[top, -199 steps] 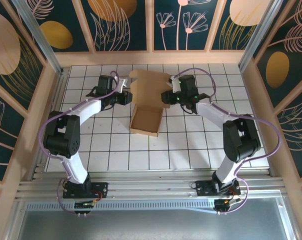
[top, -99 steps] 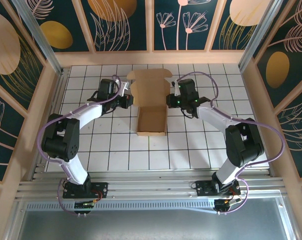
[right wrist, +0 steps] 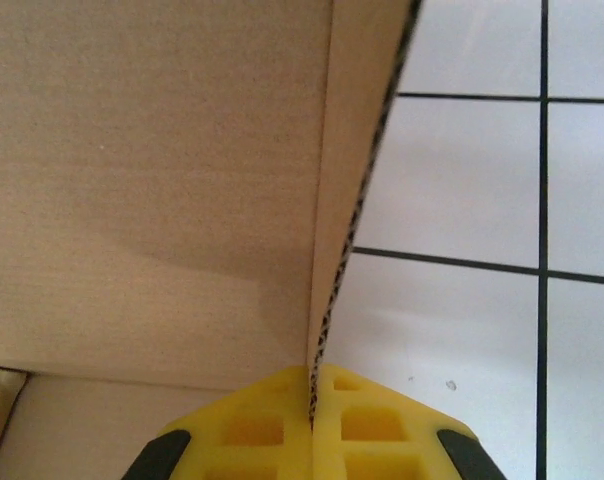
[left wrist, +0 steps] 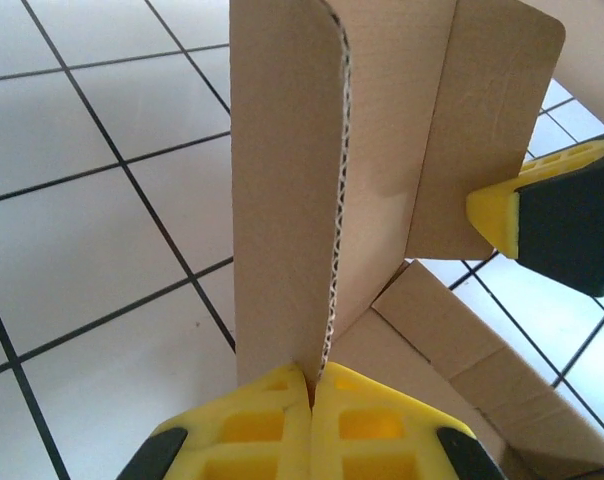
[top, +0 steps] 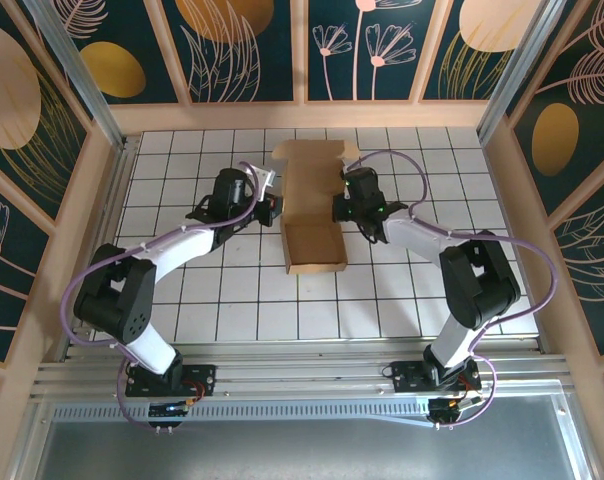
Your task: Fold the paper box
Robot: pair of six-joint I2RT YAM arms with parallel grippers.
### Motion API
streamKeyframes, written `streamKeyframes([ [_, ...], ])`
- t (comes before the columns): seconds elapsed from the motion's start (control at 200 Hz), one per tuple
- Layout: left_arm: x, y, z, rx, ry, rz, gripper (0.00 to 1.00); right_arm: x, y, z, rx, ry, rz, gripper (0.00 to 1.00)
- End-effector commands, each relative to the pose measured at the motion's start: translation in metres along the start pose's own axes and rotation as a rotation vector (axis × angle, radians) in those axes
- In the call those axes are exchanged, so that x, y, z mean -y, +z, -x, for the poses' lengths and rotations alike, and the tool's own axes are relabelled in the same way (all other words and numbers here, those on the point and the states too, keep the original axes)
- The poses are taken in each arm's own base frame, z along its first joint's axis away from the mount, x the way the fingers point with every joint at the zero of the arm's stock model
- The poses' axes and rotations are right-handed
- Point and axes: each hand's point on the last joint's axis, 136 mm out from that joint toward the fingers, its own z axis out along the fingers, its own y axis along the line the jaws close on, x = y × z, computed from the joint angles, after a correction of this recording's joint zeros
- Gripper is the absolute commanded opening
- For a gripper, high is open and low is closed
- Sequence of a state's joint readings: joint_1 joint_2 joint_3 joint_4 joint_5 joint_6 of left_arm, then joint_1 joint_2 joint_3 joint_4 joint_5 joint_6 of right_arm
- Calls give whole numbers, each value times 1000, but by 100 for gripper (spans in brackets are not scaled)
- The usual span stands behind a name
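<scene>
We find the box (top: 315, 245) in the middle of the table (top: 402, 300), between the arms. Its tray walls stand up, but the lid (top: 312, 170) lies open toward the far side. Closing and tucking remain, we judge.

The left gripper (left wrist: 312, 388) is pinched tight on a cardboard edge, and the right gripper (right wrist: 312, 395) likewise on the opposite side.

Versus one second ago, the box has shifted right and squared up, and the right jaws have closed.

**Box half-folded, lid open**

The box (top: 314, 240), plain brown corrugated cardboard, sat mid-table (top: 242, 300) as a shallow open tray, its lid panel reaching toward the far wall. I had a side flap pinched upright on each flank.
</scene>
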State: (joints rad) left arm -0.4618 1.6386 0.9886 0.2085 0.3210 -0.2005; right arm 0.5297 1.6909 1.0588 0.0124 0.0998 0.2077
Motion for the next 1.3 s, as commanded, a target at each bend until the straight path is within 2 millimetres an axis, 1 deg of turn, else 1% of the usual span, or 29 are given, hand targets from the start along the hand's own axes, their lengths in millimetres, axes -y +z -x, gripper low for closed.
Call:
streamKeyframes([
  [0.0, 12, 9, -11, 26, 19, -24, 0, -9, 1, -13, 34, -55, -23, 5],
  [0.07, 17, 11, -20, 27, 10, -37, 1, -12, -3, -17, 74, -82, -37, 5],
  [0.125, 22, 13, -30, 20, 10, -53, 1, -15, -5, -24, 99, -102, -43, 5],
  [0.205, 28, 16, -46, -6, -5, -77, 1, -19, -10, -31, 130, -120, -36, 5],
  [0.29, 30, 16, -63, -30, -29, -93, 1, -24, -14, -38, 150, -141, -25, 6],
  [0.37, 28, 15, -73, -44, -39, -85, 2, -26, -14, -46, 150, -163, -26, 6],
  [0.45, 29, 13, -72, -40, -40, -82, 3, -28, -14, -52, 147, -173, -26, 6],
  [0.556, 39, 10, -68, -43, -33, -133, 9, -29, -14, -56, 149, -185, -27, 6],
  [0.636, 43, 9, -66, -49, -33, -151, 11, -29, -17, -57, 161, -188, -30, 7],
  [0.711, 49, 7, -71, -69, -36, -186, 13, -30, -19, -57, 171, -192, -27, 7],
  [0.771, 52, 6, -80, -99, -47, -211, 14, -31, -21, -56, 180, -199, -23, 7],
  [0.901, 45, -3, -103, -135, -59, -173, 14, -32, -27, -59, 204, -236, -32, 7],
  [0.991, 41, -12, -111, -134, -68, -148, 15, -31, -31, -64, 226, -263, -54, 7],
  [1.156, 44, -22, -112, -129, -73, -150, 23, -29, -39, -72, 259, -297, -91, 8],
  [1.296, 41, -32, -105, -95, -60, -118, 25, -25, -45, -75, 281, -334, -128, 8],
])
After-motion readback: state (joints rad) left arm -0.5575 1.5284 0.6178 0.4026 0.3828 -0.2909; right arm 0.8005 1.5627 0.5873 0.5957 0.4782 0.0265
